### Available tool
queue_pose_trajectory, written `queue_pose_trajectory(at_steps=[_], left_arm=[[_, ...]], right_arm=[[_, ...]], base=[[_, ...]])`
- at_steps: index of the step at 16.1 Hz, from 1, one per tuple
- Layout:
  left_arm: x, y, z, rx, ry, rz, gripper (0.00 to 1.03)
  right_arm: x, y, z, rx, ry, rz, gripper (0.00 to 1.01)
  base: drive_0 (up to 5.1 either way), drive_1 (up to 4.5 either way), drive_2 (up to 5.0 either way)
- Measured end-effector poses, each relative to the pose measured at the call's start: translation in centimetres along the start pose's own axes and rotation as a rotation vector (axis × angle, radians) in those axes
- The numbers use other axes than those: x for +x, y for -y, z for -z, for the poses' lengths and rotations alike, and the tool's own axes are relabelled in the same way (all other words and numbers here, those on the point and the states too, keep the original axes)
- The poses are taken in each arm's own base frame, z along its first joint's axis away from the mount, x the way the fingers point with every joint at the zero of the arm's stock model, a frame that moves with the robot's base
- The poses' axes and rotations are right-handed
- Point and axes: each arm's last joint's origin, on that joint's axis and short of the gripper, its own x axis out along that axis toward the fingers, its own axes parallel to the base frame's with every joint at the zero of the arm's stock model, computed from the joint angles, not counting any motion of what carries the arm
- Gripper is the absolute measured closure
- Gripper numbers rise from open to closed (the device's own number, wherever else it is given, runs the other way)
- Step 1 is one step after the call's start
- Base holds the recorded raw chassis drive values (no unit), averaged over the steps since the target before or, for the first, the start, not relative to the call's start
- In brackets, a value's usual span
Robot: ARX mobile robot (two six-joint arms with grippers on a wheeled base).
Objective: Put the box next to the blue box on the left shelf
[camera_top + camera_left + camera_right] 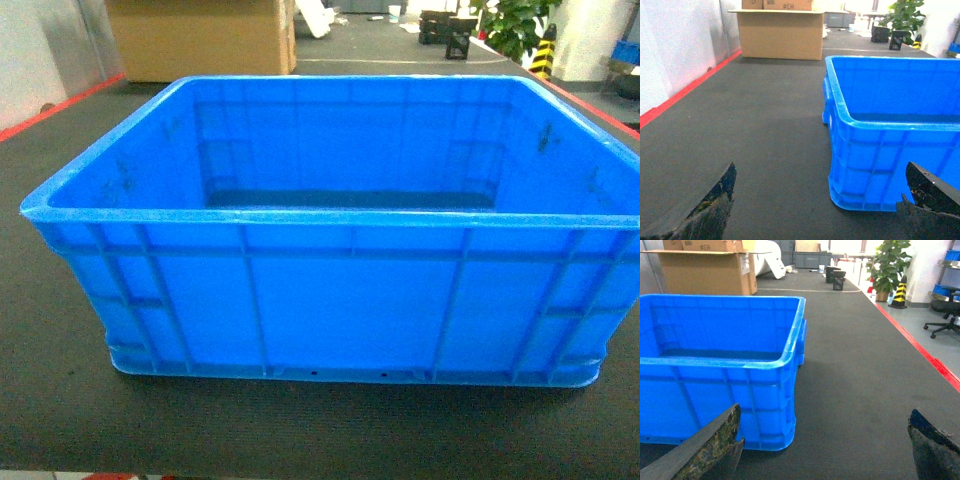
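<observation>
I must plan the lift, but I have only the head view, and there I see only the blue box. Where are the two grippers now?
Observer: The left gripper is open, low over the dark floor mat, at the near left corner of the box, not touching it.
Operator: And the right one?
Observer: The right gripper is open too, at the near right corner of the box, also not touching.
Operator: Is something on the floor at the right side?
Observer: The mat beside the box is bare; a red line runs along the mat's right edge.
</observation>
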Motion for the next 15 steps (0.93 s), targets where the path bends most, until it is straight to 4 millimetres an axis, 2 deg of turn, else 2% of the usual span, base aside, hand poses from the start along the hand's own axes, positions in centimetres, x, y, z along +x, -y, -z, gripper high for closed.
queue_pose_trajectory(at_steps=[15], left_arm=[[0.00,-0.01,0.05,0.003,-0.006,-0.003,0.05]], right_arm=[[0.00,0.00,0.00,0.000,0.000,0.000,0.03]], base=[[0.0,0.00,0.0]])
